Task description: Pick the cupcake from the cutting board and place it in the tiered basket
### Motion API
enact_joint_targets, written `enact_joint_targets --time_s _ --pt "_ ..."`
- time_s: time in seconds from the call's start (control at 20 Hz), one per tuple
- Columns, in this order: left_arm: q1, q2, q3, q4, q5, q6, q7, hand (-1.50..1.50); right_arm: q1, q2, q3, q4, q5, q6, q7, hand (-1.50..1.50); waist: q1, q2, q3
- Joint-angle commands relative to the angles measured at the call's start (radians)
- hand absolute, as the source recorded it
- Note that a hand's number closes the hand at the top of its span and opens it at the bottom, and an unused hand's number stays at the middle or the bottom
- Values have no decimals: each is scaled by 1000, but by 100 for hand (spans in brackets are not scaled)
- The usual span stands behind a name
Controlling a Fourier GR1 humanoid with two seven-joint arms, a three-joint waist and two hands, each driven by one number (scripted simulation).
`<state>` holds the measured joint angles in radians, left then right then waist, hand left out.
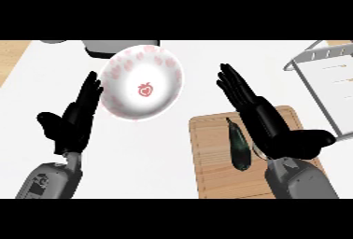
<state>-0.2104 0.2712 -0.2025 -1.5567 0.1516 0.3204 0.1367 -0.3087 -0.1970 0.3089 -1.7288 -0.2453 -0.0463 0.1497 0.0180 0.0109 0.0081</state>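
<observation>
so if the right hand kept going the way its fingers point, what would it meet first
Nothing close: the right hand points up-left over bare counter, passing right of the plate. Its height above the counter is unclear.

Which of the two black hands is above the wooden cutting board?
The right hand, fingers straight, overlaps the wooden cutting board beside a dark elongated object. The left hand is over bare white counter.
</observation>
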Motion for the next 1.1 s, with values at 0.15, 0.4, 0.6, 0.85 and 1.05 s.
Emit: enact_joint_targets --time_s 0.15,0.4,0.6,0.85,1.05 --pt "177 33 12 56 -38 32 -6 0 71 -186 -266 -30 184 -190 -50 150 -52 -21 -9" --pt "251 12 39 107 -16 61 -7 0 203 -155 -572 98 253 -555 43 -150 -149 -15 -8" --pt "302 -21 -9 131 -43 50 -76 0 339 -40 -638 -34 265 -696 -105 -150 -78 -19 -8" --pt "306 -3 -3 118 -28 -18 -101 0 621 -44 -513 -365 344 -604 82 -150 -38 -15 -10" --pt "312 -22 -10 145 -44 4 -123 0 713 -153 -409 -390 398 -459 303 -150 -36 -12 -14"
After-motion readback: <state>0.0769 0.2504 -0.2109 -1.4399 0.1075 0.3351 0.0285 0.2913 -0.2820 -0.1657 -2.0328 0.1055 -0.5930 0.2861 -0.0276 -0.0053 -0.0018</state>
